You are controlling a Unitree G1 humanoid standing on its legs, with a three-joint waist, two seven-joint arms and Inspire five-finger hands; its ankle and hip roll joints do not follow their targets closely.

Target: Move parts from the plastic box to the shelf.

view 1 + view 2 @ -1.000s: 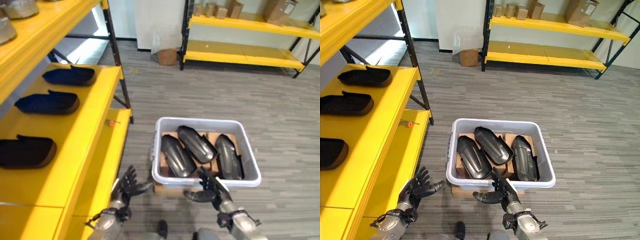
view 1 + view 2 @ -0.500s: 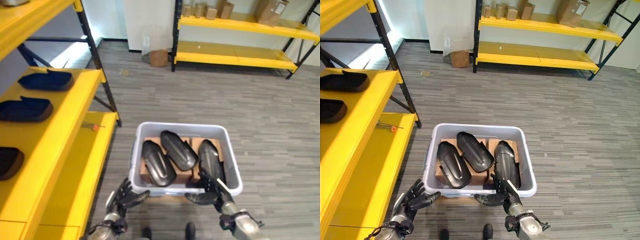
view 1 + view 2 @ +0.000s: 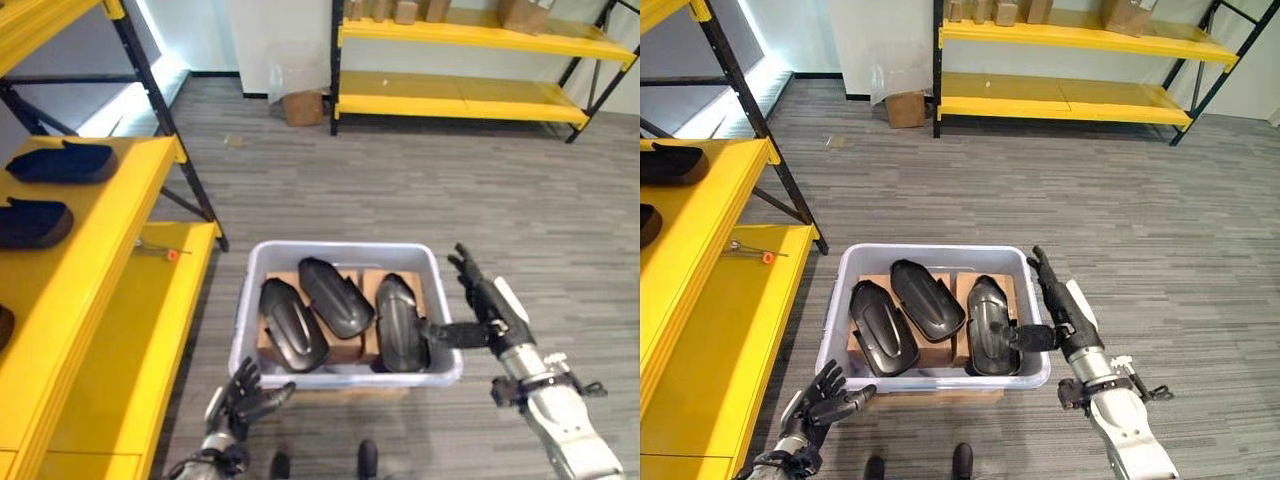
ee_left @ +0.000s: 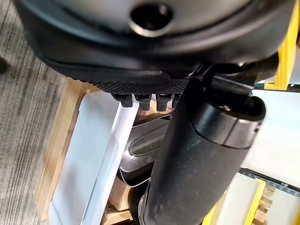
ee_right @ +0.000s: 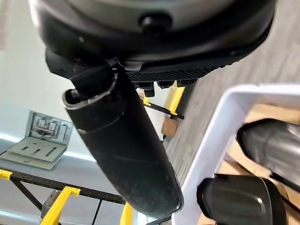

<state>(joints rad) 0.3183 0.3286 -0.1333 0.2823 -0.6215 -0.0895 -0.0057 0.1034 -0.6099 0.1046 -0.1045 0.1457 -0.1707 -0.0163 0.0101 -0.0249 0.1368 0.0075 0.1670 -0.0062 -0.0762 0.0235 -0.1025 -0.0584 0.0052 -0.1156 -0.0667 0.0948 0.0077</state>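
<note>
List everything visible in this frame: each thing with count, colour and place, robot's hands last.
plastic box: one, pale grey, on a brown cardboard base in front of the robot.
parts: three, dark grey, lying side by side in the box; more on the near shelf.
near shelf: one, yellow, on the robot's left.
far shelf: one, yellow, by the back wall, carrying cardboard boxes.
cardboard box: one, brown, on the floor by the far shelf.
left hand: open, near the box's front left corner.
right hand: open, at the box's right rim.

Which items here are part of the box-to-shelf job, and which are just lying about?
Job: plastic box; three dark parts inside it; near yellow shelf, where parts already lie; right hand open at box's right rim; left hand.
Lying about: cardboard box; far shelf.
</note>
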